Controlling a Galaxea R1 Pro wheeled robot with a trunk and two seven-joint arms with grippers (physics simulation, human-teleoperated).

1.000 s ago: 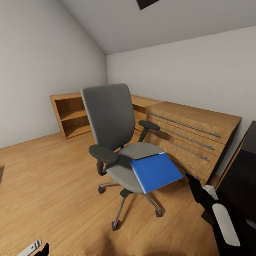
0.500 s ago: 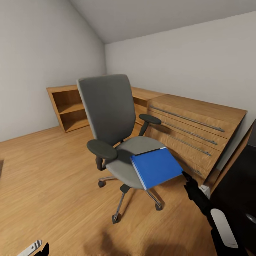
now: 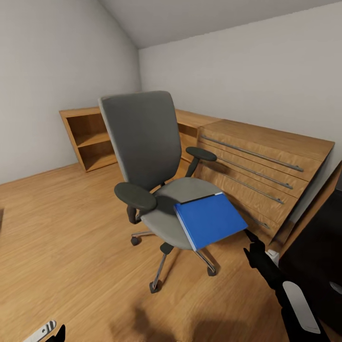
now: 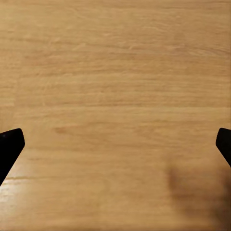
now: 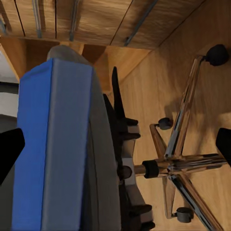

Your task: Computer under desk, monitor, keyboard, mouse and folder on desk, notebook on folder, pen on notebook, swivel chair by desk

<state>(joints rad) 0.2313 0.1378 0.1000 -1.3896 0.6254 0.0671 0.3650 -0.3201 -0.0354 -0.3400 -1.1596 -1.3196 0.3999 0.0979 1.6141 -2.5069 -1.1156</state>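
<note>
My right gripper (image 3: 252, 247) hangs with fingers spread wide, empty, just short of the flat bright-blue folder (image 3: 209, 220), which lies on the grey upholstered swivel chair (image 3: 142, 147), overhanging the seat's front. It looks light, stiff, slick-covered; I'd pinch that overhanging edge. My left gripper (image 4: 115, 147) is spread over the wood floor (image 4: 115, 72).

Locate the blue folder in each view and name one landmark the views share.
Head view: folder lies on the swivel chair's seat, overhanging its front edge.
Left wrist view: wood floor between two fingers.
Right wrist view: folder edge-on, at left.
Shared landmark: chrome chair base.
</note>
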